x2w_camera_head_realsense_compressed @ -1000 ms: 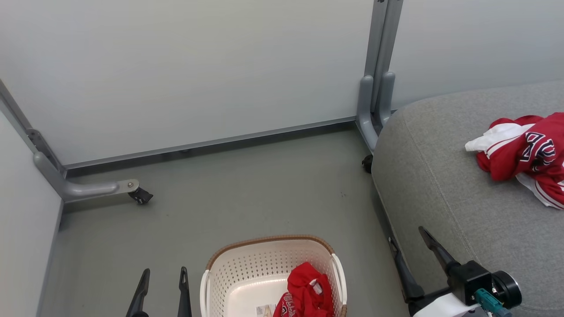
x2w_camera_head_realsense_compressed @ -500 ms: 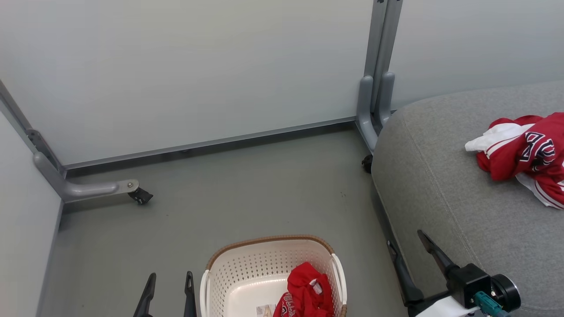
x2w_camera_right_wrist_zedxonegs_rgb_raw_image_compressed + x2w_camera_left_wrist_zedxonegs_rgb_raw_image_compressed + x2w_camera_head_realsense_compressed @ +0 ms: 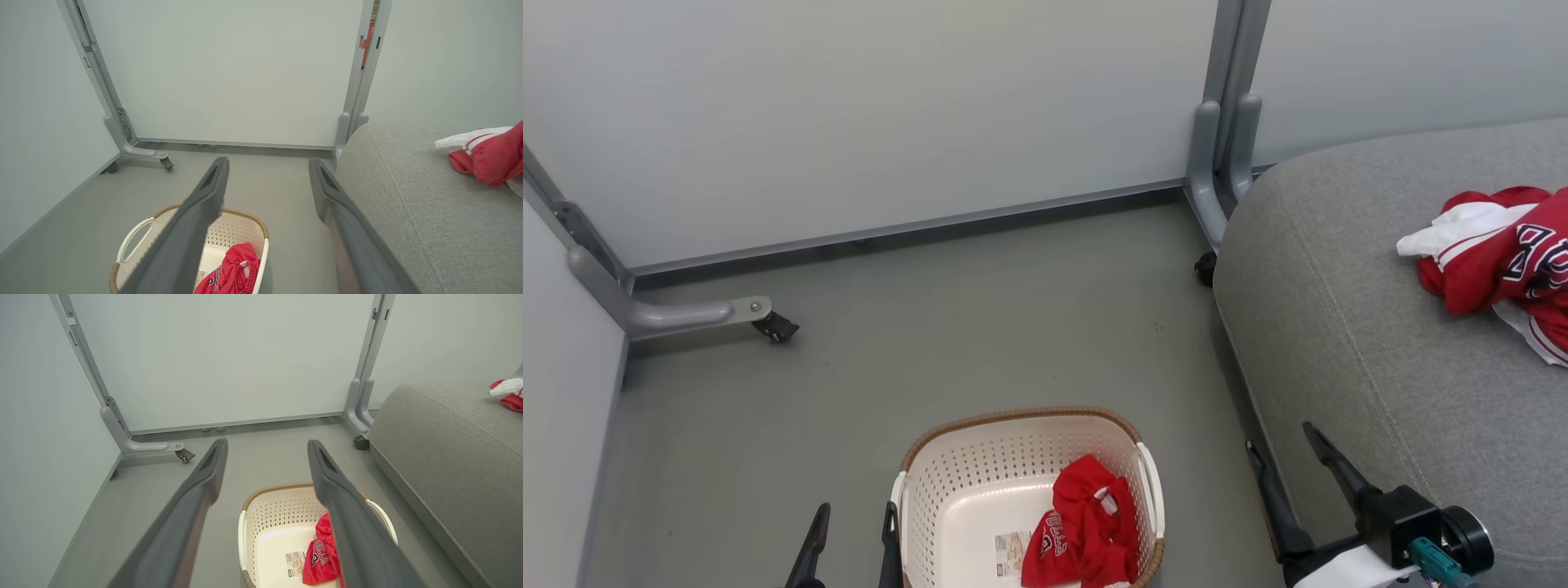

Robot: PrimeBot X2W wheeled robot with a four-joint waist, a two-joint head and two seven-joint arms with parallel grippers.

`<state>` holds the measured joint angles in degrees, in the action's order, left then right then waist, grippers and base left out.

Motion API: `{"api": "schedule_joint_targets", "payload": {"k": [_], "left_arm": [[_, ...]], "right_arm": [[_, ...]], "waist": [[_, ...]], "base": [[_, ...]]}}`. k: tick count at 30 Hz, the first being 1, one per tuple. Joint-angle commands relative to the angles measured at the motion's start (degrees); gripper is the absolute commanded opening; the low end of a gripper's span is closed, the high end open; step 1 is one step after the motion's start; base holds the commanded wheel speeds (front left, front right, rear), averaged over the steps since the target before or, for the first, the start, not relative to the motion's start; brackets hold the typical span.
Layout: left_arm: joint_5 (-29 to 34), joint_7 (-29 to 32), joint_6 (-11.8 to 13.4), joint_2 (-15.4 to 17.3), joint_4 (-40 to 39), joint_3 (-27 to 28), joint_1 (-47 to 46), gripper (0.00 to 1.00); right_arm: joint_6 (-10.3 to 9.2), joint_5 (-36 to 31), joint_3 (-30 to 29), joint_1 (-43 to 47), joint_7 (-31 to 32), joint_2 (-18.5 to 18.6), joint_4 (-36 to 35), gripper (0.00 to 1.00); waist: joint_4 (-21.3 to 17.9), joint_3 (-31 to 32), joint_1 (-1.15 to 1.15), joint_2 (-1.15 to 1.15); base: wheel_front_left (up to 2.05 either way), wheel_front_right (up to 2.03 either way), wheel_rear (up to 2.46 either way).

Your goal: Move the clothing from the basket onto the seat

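Observation:
The cream basket (image 3: pixel 1013 415) stands on the floor, seen too in the wrist views (image 3: pixel 278 488) (image 3: pixel 245 214). A crumpled red garment with lettering (image 3: pixel 1086 531) (image 3: pixel 320 555) (image 3: pixel 229 269) lies in its right half. The red jersey (image 3: pixel 1503 253) (image 3: pixel 506 392) (image 3: pixel 490 155) with white trim lies on the grey seat (image 3: pixel 1339 327) (image 3: pixel 441 449) (image 3: pixel 400 183). My left gripper (image 3: pixel 858 508) (image 3: pixel 267 442) is open and empty, just left of the basket. To the basket's right, by the seat's edge, my right gripper (image 3: pixel 1278 435) (image 3: pixel 268 160) is open and empty.
Pale partition panels close off the back and left. Their grey feet carry castors, one at the left (image 3: pixel 774 327) and one by the seat's corner (image 3: pixel 1205 268). A paper label (image 3: pixel 1011 551) lies on the basket's bottom. Grey floor (image 3: pixel 980 327) spreads beyond the basket.
The camera has tilted, so the whole scene sits higher in the picture. My left gripper has moved right, up against the basket's left side. Both garments lie as before.

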<state>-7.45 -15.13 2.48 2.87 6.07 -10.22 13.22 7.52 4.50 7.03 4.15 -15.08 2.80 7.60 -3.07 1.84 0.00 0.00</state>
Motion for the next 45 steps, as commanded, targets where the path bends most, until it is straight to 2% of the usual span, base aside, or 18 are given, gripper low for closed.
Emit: {"api": "schedule_joint_targets", "payload": {"k": [1, 14, 22, 28, 36, 40, 45], "left_arm": [[-0.4, 0.0, -0.3, 0.0, 0.2, -0.2, -1.5, 1.00], [0.7, 0.0, -2.4, 0.1, 1.5, -1.8, -14.8, 1.00], [1.2, 0.0, -7.2, 0.1, 8.5, -4.0, -28.6, 1.00], [1.6, 0.0, -9.5, 0.1, 20.2, -10.2, -40.6, 1.00], [1.0, 0.0, -9.9, 0.1, 33.5, -20.9, -54.4, 1.00], [-1.6, 0.0, -10.0, 0.2, 39.1, -26.9, -59.9, 1.00], [-3.9, 0.0, -10.0, 0.1, 43.0, -32.7, -66.2, 1.00]], "right_arm": [[-0.06, -0.1, -0.5, -0.5, -0.1, 0.2, -0.4, 1.00], [-0.06, -0.9, -4.2, -9.6, -0.1, 0.2, -4.4, 1.00], [-0.06, -1.1, -7.3, -16.6, -0.1, 1.9, -8.6, 1.00], [-0.06, -1.2, -9.4, -20.9, -0.1, 3.0, -12.7, 1.00], [-0.06, -2.2, -9.8, -24.3, -0.1, 3.8, -18.1, 1.00], [-0.06, -2.6, -9.7, -25.2, -0.1, 3.8, -20.2, 1.00], [-0.06, -2.7, -8.8, -26.3, -0.1, 3.8, -22.4, 1.00]], "waist": [[0.1, -2.8, 0.00, 0.00], [1.6, -23.1, 0.00, 0.00], [3.5, -36.1, 0.00, 0.00], [3.8, -44.1, 0.00, 0.00], [3.1, -53.0, 0.00, 0.00], [2.7, -56.6, 0.00, 0.00], [1.9, -60.6, 0.00, 0.00]], "base": [[0.00, 0.00, 0.00], [0.00, 0.00, 0.00], [0.00, 0.00, 0.00], [0.00, 0.00, 0.00], [0.00, 0.00, 0.00], [0.00, 0.00, 0.00], [0.00, 0.00, 0.00]]}}
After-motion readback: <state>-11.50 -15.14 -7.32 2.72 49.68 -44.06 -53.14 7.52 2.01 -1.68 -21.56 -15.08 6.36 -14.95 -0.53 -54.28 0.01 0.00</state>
